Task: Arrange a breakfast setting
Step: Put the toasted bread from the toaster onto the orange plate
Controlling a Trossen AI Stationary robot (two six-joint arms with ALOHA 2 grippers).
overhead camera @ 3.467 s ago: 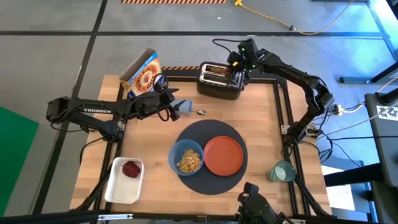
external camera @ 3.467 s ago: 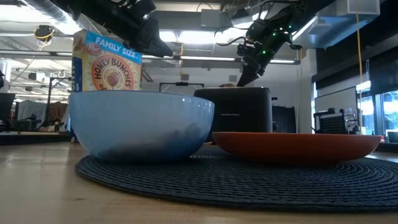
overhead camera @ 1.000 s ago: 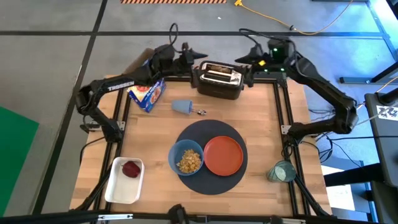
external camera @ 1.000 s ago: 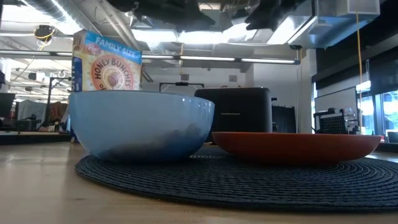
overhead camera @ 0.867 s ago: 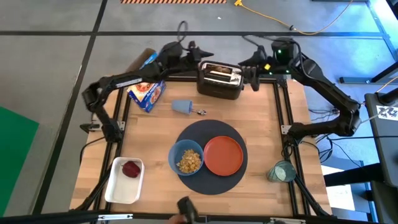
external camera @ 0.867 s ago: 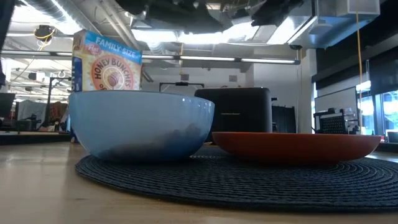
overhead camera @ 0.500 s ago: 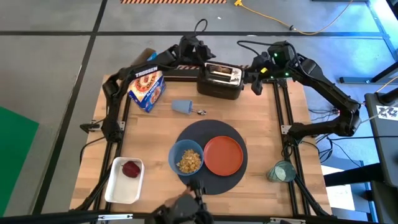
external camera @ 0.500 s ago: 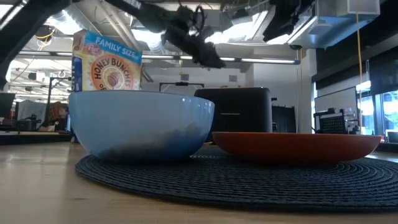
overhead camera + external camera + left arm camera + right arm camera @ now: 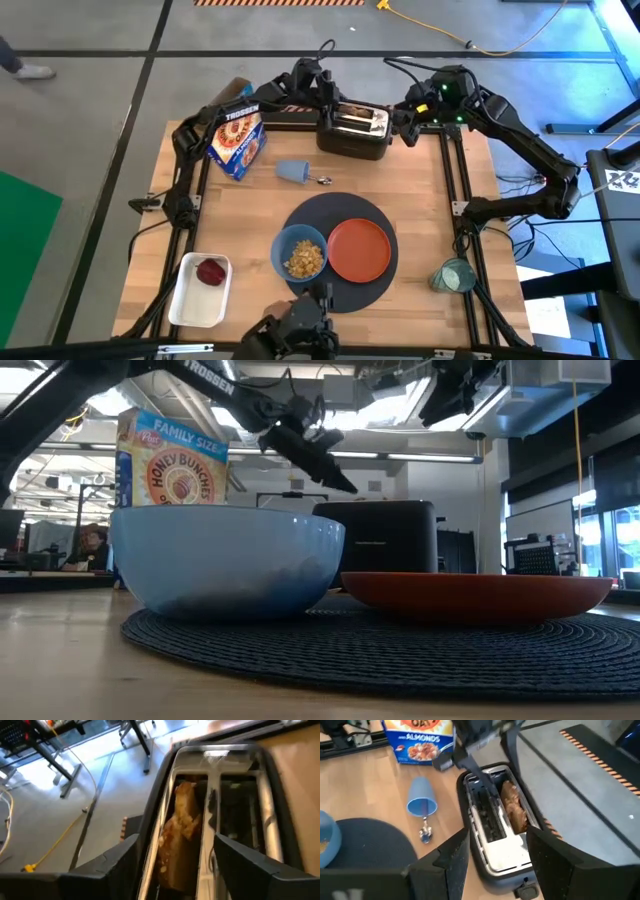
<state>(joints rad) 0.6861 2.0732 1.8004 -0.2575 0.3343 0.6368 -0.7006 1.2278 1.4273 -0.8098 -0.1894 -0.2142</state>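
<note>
The left gripper (image 9: 326,93) has come down over the toaster (image 9: 353,130), fingers apart above the toast (image 9: 177,837). The right gripper (image 9: 405,122) stays open beside it.

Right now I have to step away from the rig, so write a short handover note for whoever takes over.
Left gripper: open, over the toaster's far slot, fingers either side of the toast slice, not gripping.
Right gripper: open, empty, at the toaster's right end.
Done: blue bowl with cereal and orange plate sit on the dark placemat.
Left: toast is in the toaster. Red fruit lies in the white tray. Spoon lies on the bare table. Teal glass stands at the table's right edge, off the mat. A small blue cup lies on its side by the cereal box.
</note>
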